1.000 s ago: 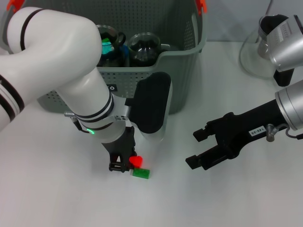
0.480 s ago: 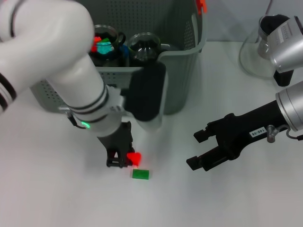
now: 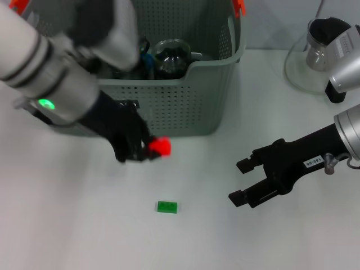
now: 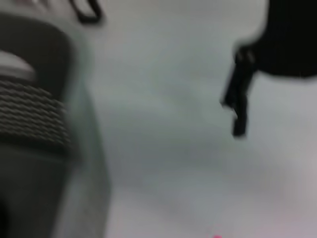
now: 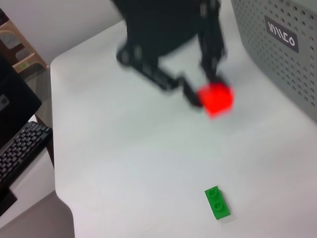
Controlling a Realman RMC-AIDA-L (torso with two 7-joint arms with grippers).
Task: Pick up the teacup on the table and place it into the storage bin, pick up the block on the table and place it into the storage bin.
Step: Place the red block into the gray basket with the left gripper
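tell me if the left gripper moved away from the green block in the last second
Yes. In the head view the left gripper, shut on the red block, has risen off the table toward the storage bin, leaving the green block where it lay.

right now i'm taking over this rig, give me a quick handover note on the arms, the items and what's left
Left end effector: shut on the red block, lifted off the table just in front of the storage bin.
Right end effector: open, hanging over the table to the right, holding nothing.
Green block: lying flat on the table, nothing touching it.
Storage bin: already holds glassware; whether the teacup is among it I cannot tell, and no teacup shows on the table.
Left to do: carry the red block over the bin rim and let go. The green block may need binning too.
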